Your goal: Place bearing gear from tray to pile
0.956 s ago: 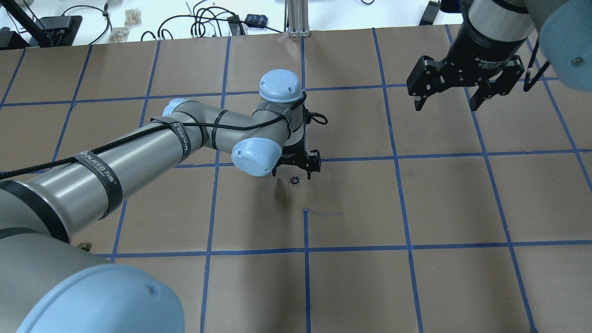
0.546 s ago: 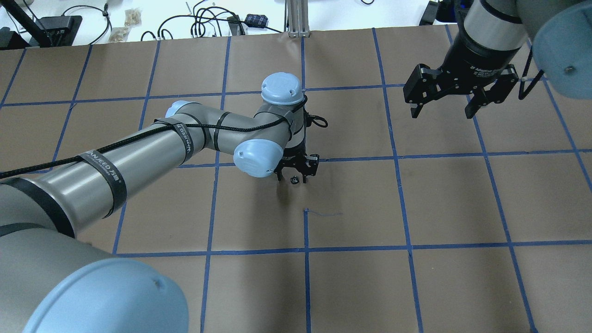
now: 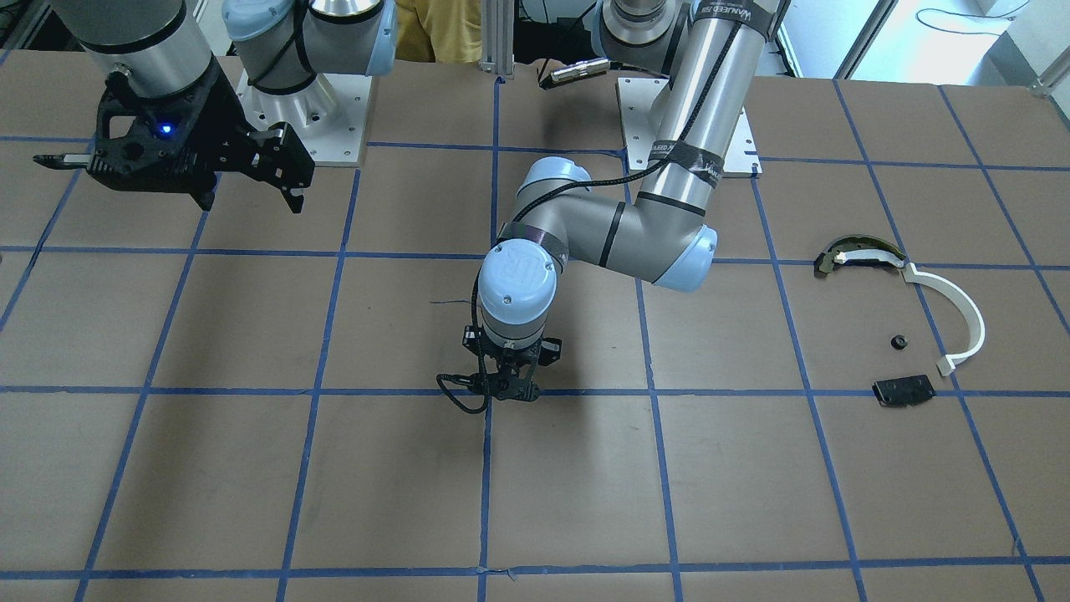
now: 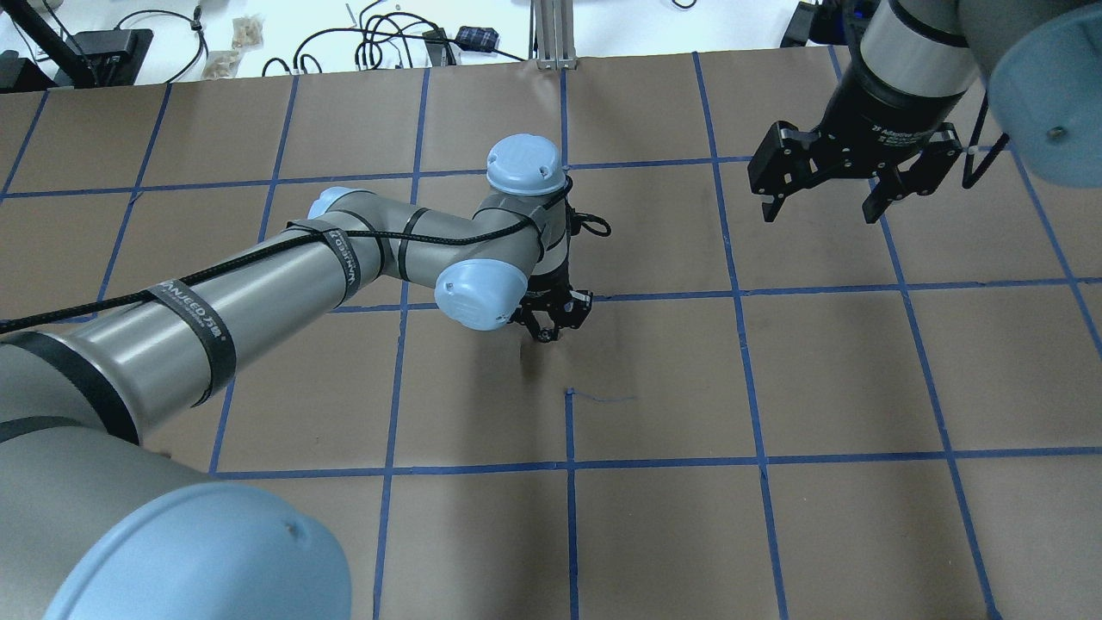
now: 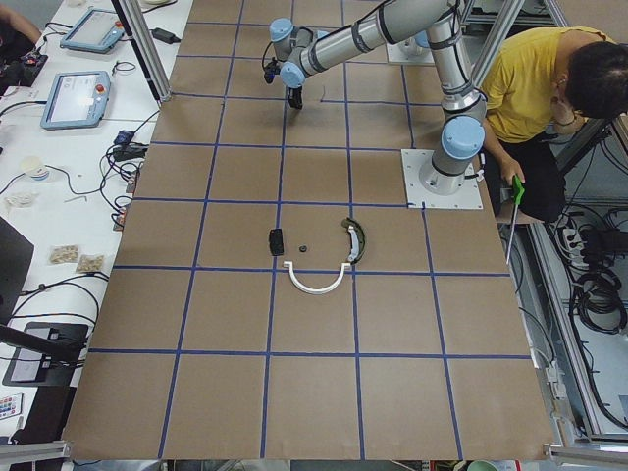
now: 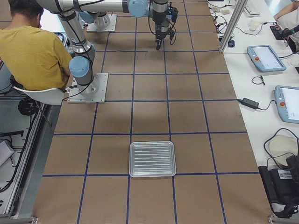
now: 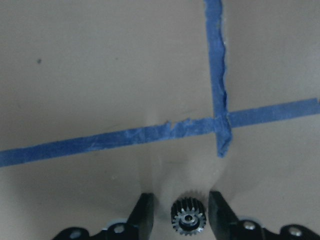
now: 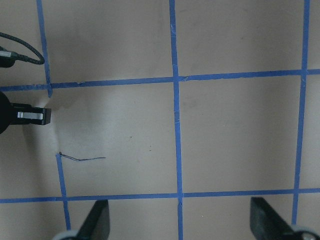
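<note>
A small black toothed bearing gear (image 7: 188, 217) lies on the brown paper between the fingers of my left gripper (image 7: 180, 200), with a narrow gap on each side. The left gripper (image 4: 546, 331) stands straight down at the table's middle, its jaws nearly closed around the gear. The pile lies far off on my left: a white arc strip (image 3: 961, 309), a flat black plate (image 3: 903, 390), a dark curved piece (image 3: 853, 253) and a small black part (image 3: 899, 341). The silver tray (image 6: 152, 159) is on my right side. My right gripper (image 4: 820, 213) hangs open and empty above the table.
Blue tape lines grid the table (image 4: 775, 534); one crossing (image 7: 220, 120) lies just ahead of the left fingers. A person in a yellow shirt (image 5: 530, 88) sits behind the robot bases. Cables and tablets lie on the white bench (image 4: 379, 34) beyond the far edge.
My left gripper has come down over the gear and its jaws have narrowed around it. My right arm has barely moved.
</note>
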### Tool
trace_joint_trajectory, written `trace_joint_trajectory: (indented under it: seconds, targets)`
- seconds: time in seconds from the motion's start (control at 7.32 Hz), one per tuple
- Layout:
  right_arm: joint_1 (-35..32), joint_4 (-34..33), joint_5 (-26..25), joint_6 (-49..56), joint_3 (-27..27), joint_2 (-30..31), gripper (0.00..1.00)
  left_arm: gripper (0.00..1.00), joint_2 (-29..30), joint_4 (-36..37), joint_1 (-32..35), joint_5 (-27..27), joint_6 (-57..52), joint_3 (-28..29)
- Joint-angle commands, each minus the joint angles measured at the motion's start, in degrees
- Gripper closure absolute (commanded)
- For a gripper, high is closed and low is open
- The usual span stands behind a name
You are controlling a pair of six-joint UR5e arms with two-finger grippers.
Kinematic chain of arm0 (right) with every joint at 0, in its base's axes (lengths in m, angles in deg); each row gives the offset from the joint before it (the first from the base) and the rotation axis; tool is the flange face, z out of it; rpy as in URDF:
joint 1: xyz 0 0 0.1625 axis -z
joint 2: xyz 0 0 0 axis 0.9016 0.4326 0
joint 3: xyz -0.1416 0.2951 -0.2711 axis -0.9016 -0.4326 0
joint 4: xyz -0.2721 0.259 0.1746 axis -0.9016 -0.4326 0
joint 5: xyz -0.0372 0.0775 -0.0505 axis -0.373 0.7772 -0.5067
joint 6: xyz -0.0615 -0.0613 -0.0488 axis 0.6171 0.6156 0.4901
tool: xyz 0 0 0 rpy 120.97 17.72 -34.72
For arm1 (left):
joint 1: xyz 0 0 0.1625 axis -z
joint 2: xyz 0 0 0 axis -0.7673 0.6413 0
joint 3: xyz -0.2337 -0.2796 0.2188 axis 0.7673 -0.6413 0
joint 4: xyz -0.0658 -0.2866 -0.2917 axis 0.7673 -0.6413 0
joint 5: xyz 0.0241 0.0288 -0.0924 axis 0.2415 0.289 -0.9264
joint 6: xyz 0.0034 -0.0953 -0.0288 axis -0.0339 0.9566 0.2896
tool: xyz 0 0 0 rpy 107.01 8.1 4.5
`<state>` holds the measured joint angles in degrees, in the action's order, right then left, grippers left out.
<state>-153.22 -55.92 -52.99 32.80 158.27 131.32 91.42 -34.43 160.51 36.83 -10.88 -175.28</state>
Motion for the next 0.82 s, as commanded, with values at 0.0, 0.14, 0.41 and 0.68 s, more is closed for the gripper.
trace_joint_trajectory:
  seconds: [0.0,0.14,0.41,0.68]
  targets:
    - [-0.01,-0.08,0.00,-0.01,0.00,-0.01,0.00,1.00,-0.32,-0.02,-0.18,0.63,1.47,0.26]
    - [-0.01,0.01,0.00,-0.01,0.00,-0.01,0.00,1.00,-1.54,-0.29,-2.44,1.85,0.77,0.96]
    - [-0.01,0.01,-0.08,-0.01,0.09,-0.01,0.00,1.00,-3.91,-1.08,-12.88,2.39,-4.55,1.06]
    - [-0.01,0.01,-0.08,0.08,0.00,-0.01,0.00,1.00,-6.11,-2.48,-23.59,8.42,-17.26,1.06]
